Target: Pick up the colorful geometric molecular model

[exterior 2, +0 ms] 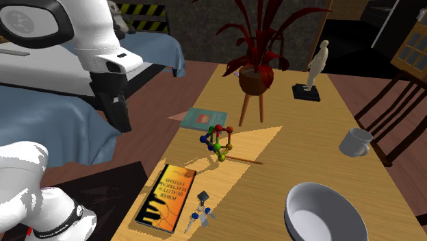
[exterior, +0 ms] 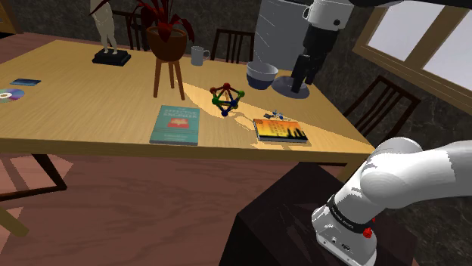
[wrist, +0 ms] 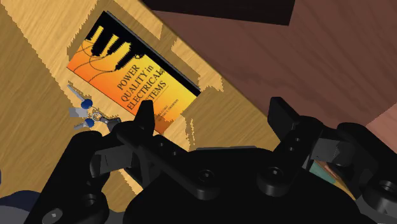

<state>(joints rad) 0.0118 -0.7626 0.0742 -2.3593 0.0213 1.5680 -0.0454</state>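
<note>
Tool (wrist: pixel 212 109) with spread fingers (wrist: pixel 146 116) high over orange book (wrist: pixel 130 73), molecular model (exterior: pixel 226 98) nearby

In the shoulder view, the top edge cuts off the statue (exterior: pixel 104 26) at upper left above its legs, the red plant's (exterior: pixel 163 19) leaves and the arm's (exterior: pixel 327 26) upper links. The small object (exterior: pixel 272 115) just beyond the orange book (exterior: pixel 281 131) is a set of keys. In the second exterior view, the bottom edge cuts the bowl (exterior 2: pixel 325 212) at lower right. In the wrist view, the gripper (wrist: pixel 212 107) covers one corner of the orange book and part of the small object. A teal patch (wrist: pixel 326 173) glimpsed through the gripper's body cannot be identified.
</note>
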